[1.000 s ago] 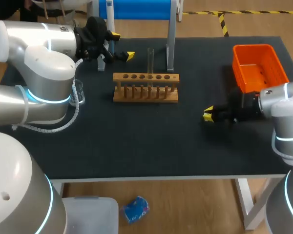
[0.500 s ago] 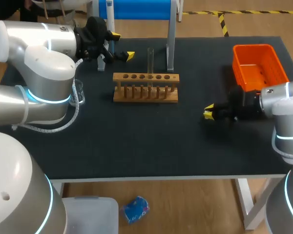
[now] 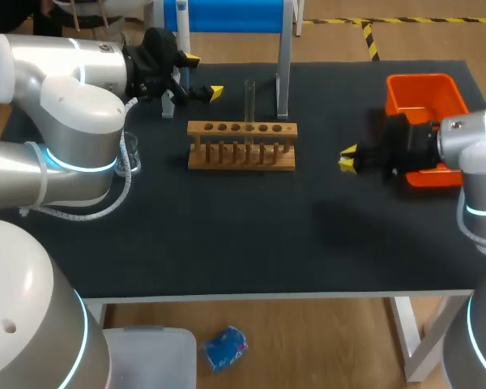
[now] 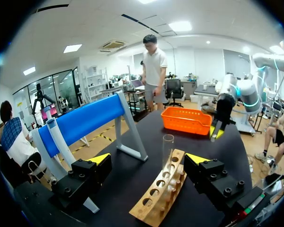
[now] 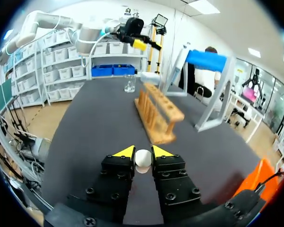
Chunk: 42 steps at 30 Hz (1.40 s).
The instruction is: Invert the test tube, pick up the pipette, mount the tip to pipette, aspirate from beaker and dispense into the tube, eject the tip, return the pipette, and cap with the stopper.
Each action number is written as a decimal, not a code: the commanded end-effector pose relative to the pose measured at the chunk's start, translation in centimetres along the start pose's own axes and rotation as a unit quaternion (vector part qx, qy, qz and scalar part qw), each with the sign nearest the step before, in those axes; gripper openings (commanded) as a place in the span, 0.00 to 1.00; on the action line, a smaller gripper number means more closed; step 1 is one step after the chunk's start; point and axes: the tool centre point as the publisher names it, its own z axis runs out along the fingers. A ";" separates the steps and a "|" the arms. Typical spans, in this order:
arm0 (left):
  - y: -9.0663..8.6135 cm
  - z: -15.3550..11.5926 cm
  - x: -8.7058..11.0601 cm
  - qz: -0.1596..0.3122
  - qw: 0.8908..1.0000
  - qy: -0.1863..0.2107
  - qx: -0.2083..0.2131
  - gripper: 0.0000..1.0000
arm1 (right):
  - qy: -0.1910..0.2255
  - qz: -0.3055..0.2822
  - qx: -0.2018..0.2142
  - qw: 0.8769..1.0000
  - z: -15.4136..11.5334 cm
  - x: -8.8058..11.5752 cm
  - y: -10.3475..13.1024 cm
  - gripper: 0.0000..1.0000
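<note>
I am seeing the stopper (image 5: 143, 160), a small white ball, sitting between the yellow tips of my right jaws, which are pinching it from both sides. In the head view the right jaws are hanging above the dark surface (image 3: 227, 235) and pointing toward the rack (image 3: 241, 146). The orange bin (image 3: 425, 93) is lying just behind them, partly covered by my right arm (image 3: 478, 154). The test tube (image 3: 249, 109) is standing upright in the wooden rack, well ahead of the right jaws. In the right wrist view the rack (image 5: 158, 113) is lying ahead of the tips and a little to one side. Beyond it a glass beaker (image 5: 129, 84) is standing on the surface.

My left jaws are spread wide and gripping nothing. In the left wrist view the test tube (image 4: 167, 151) is rising out of the rack (image 4: 156, 194), open end up. It is standing ahead of and between the two yellow tips, touching neither. The blue stand (image 4: 83, 120) is standing ahead of the left jaws, off to one side. The orange bin (image 4: 187, 120) is lying far ahead, past the rack, with the right jaws hanging just beside it. In the head view the left jaws are hovering at the far side of the rack, near the feet of the blue stand (image 3: 227, 16). The beaker (image 3: 131, 154) is showing partly from behind my left arm (image 3: 73, 121).
</note>
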 end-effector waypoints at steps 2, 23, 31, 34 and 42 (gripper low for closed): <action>0.1 0.1 0.0 0.000 1.000 0.000 0.002 1.00 | -0.017 -0.017 0.003 1.000 -2.6 0.1 4.3 0.00; 0.1 0.1 0.0 0.000 1.000 0.000 0.002 1.00 | -0.021 -0.075 -0.011 0.997 -3.0 -2.2 13.3 0.00; 0.1 0.1 0.0 0.000 1.000 0.000 0.002 1.00 | -0.021 -0.075 -0.011 0.997 -3.0 -2.2 13.3 0.00; 0.1 0.1 0.0 0.000 1.000 0.000 0.002 1.00 | -0.021 -0.075 -0.011 0.997 -3.0 -2.2 13.3 0.00; 0.1 0.1 0.0 0.000 1.000 0.000 0.002 1.00 | 0.007 -0.109 -0.045 0.993 0.5 -5.0 16.1 0.00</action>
